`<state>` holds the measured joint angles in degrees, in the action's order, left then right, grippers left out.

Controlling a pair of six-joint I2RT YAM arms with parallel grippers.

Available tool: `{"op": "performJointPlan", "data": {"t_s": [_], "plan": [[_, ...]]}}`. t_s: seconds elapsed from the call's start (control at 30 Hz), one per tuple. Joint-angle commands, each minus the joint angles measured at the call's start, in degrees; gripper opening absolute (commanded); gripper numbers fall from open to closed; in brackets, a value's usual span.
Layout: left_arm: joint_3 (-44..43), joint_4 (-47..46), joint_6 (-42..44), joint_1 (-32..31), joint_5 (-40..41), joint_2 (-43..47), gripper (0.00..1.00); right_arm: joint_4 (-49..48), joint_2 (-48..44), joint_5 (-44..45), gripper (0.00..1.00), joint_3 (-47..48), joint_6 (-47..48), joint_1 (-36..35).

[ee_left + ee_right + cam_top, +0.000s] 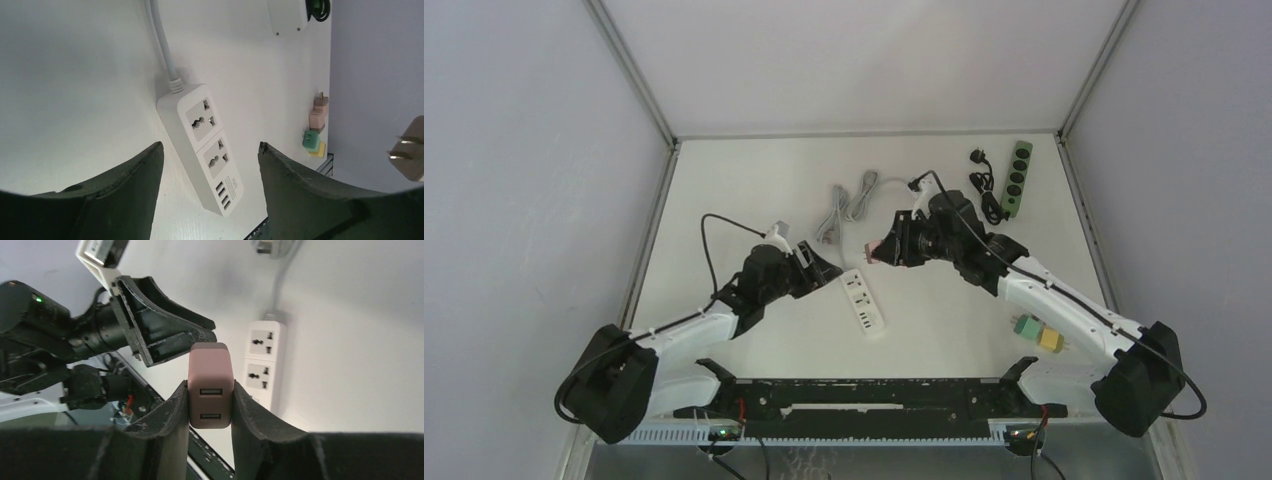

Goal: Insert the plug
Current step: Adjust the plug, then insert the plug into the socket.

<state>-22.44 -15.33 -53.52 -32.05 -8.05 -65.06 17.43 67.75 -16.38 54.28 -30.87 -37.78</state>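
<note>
**White table, plug aloft, nothing seated yet**

White table point(754, 180) and pale grey walls frame the scene, with both arms meeting near the middle. The right gripper point(889, 248) is clenched on the pink plug point(876, 250), squeezing its flat sides, and holds it in the air just right of the far end of the white power strip point(864, 302). The left wrist view shows its prongs bare at the right edge. The left gripper point(824, 268) stands released, its fingers spread and grasping nothing, just left of the strip's far end.

My reading is that pickup is done and insertion is all that remains. The plug must be lined up over a socket and pressed home, with the strip perhaps steadied by the free gripper.

Counts:
- One pink plug, with two ports on its back face.
- One white strip, with two sockets and four small ports.
- One green power strip point(1020, 178) at the far right, with a black cable point(984, 185) beside it.
- Two bundles of grey cables point(844, 210) at the far centre.
- One cluster of adapters point(1039, 333) at the near right. Green and yellow ones are clear, and the left wrist view shows at least one pinkish one beside them.
</note>
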Motion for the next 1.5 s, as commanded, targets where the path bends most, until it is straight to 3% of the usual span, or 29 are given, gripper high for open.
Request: {"op": "performJointPlan", "data": {"t_s": [0.0, 0.27, 0.97, 1.47], "plan": [[-4.42, -1.57, 0.28, 0.63, -1.84, -5.15, 0.72, 7.24, 3.47, 7.15, 0.0, 6.01, 4.48, -1.8], [-7.2, -5.12, -1.28, 0.85, -6.24, -15.09, 0.63, 14.15, 12.11, 13.02, 0.0, 13.25, 7.53, -5.39], [-8.01, -12.31, -3.69, 0.85, -10.31, -27.11, 0.36, 22.57, 30.8, 19.83, 0.0, 26.85, 10.56, -11.14], [-7.45, -14.32, -4.61, 0.79, -11.54, -28.55, 0.31, 26.04, 35.66, 24.54, 0.0, 29.01, 11.89, -11.5]]}}
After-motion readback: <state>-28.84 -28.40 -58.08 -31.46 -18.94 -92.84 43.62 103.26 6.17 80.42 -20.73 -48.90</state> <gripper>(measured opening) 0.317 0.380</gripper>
